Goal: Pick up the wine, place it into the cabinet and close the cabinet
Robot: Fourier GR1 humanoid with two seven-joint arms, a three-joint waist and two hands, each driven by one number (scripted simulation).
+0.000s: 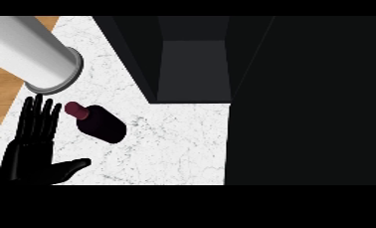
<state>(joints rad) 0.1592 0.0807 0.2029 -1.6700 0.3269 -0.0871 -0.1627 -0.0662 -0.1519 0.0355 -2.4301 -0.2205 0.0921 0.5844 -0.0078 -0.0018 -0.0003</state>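
Reaching well means bringing the left hand [33, 155] across so thumb and fingers curl round the wine bottle [97, 121] at its body, not its neck. That hand is spread wide, holding nothing, just beside the bottle, which stands near the counter's [183, 147] left edge; the open cabinet [195, 67] stands beyond.

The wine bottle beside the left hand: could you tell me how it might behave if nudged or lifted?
The wine bottle appears to stand upright on the marble counter, so a sideways nudge would probably tip it over. Its smooth, dark, rounded body may be slippery. The narrow neck suggests the weight sits toward the wide end.
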